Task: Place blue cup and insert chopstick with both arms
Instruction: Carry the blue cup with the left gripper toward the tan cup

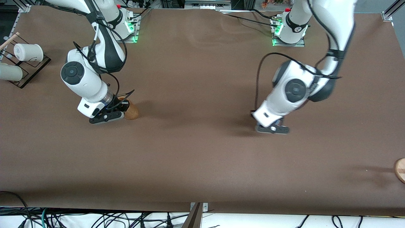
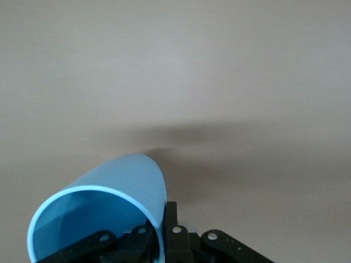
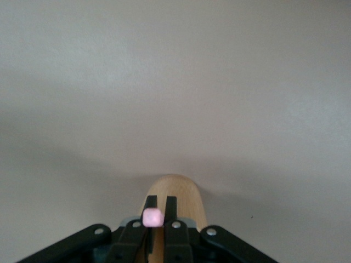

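My left gripper (image 1: pixel 272 128) is shut on the wall of the blue cup (image 2: pixel 104 200), one finger inside the rim and one outside. It holds the cup well above the bare table toward the left arm's end. In the front view only a sliver of the blue cup (image 1: pixel 278 122) shows under the hand. My right gripper (image 1: pixel 106 116) is shut on the pale pink chopstick (image 3: pixel 152 217), whose end shows between the fingers (image 3: pixel 170 211). The chopstick is hidden in the front view. The right gripper is right beside a brown wooden cup (image 1: pixel 130 109), which also shows in the right wrist view (image 3: pixel 178 194).
Two white cups (image 1: pixel 28 52) (image 1: pixel 9 72) lie on a dark wire rack (image 1: pixel 31 69) at the right arm's end. A round wooden piece (image 1: pixel 400 169) sits at the table's edge at the left arm's end. The brown table (image 1: pixel 196 95) lies open between the arms.
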Robot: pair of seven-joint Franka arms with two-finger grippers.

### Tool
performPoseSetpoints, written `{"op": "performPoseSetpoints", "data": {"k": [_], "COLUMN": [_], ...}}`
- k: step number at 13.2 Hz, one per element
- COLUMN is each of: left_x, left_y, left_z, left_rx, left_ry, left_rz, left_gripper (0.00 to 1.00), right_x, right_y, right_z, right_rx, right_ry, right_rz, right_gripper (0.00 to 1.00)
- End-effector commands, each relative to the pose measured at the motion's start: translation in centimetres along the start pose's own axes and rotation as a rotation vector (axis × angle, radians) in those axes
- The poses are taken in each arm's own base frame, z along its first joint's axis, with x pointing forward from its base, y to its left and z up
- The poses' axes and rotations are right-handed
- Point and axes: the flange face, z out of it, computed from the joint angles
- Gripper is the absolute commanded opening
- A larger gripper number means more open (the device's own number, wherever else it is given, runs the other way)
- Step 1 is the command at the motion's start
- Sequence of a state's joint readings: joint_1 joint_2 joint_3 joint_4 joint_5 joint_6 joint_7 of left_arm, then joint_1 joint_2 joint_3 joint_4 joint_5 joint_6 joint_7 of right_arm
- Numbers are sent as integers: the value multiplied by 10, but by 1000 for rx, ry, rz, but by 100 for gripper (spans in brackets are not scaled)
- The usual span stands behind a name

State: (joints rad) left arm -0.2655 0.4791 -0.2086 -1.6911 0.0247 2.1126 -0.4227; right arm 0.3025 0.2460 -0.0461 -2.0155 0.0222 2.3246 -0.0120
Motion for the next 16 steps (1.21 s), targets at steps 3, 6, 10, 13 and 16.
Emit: {"op": "performPoseSetpoints", "data": {"k": [3, 6, 10, 13, 16], "left_x": [-8, -22, -31, -30, -30], "left_y": [119, 165, 178, 178, 179], "left_z": [36, 49, 70, 75, 73], "left_rx": [7, 6, 17, 20, 16], "left_ry": [-24, -16, -31, -31, -29], "left_rz": [-11, -9, -70, -121, -146], "left_gripper": [0, 0, 0, 49, 58], "right_x": [19, 32, 35, 36, 37], "right_y": [4, 6, 6, 1, -7], "right_z": [-107, -171, -190, -185, -185], "right_rx": [2, 2, 6, 8, 11], "right_ry": [-3, -12, -17, -25, -19], "right_rz": [-10, -38, -33, -25, -32], "right_gripper": [0, 0, 0, 0, 0]}}
